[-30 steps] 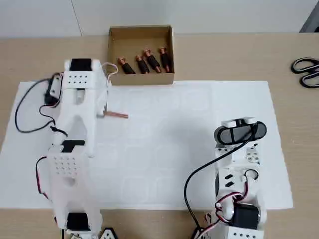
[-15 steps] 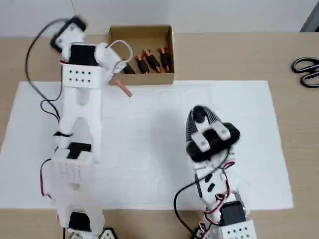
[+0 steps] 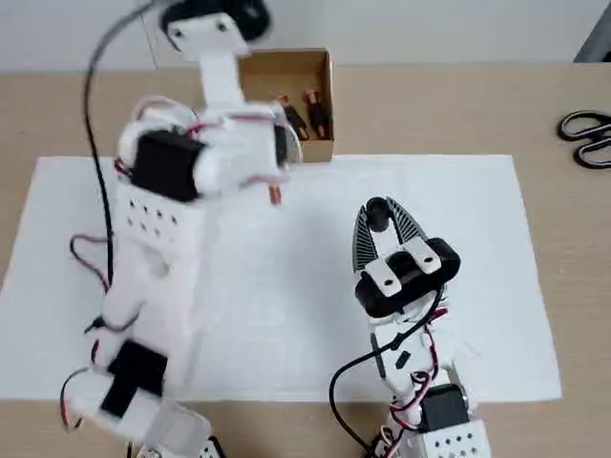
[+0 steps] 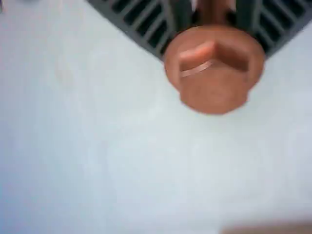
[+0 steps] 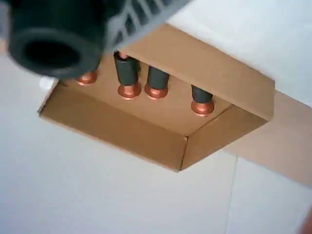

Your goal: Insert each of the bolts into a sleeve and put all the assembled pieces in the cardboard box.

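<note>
Tabletop (image 3: 458, 105): white sheet (image 3: 458, 191) covers most of it, stopping short of the near edge. Scissors (image 3: 584, 134) lie at the right edge, off the sheet.

Cardboard box (image 3: 319, 151): at the far edge of the tabletop, left of middle, its near wall touching the sheet's far edge. The right wrist view shows four assembled pieces (image 5: 156, 83) in it, side by side.

Left gripper (image 3: 273, 174): raised over the far part of the sheet, just in front of the box's near wall, clenched on a bolt (image 3: 275, 195). In the left wrist view its head (image 4: 214, 68) stands free of the ribbed fingers (image 4: 141, 14) and the shank runs up between them.

Right gripper (image 3: 380, 234): over the sheet, right of middle, well apart from the left one. It is closed on a sleeve (image 5: 51, 48), whose open bore faces the wrist camera.

Handling, judged:
- Bolt looks like copper-coloured metal: stiff, light, smooth. It could twist or slide in the clamp. Hold it on the shank close under the head. How much shank is left free for entry, I cannot tell.
- Sleeve is a dark tube, probably rubber or plastic, light and perhaps yielding. Grip it around the middle, gently enough to keep the bore round.
- Misalignment is the main risk.
</note>
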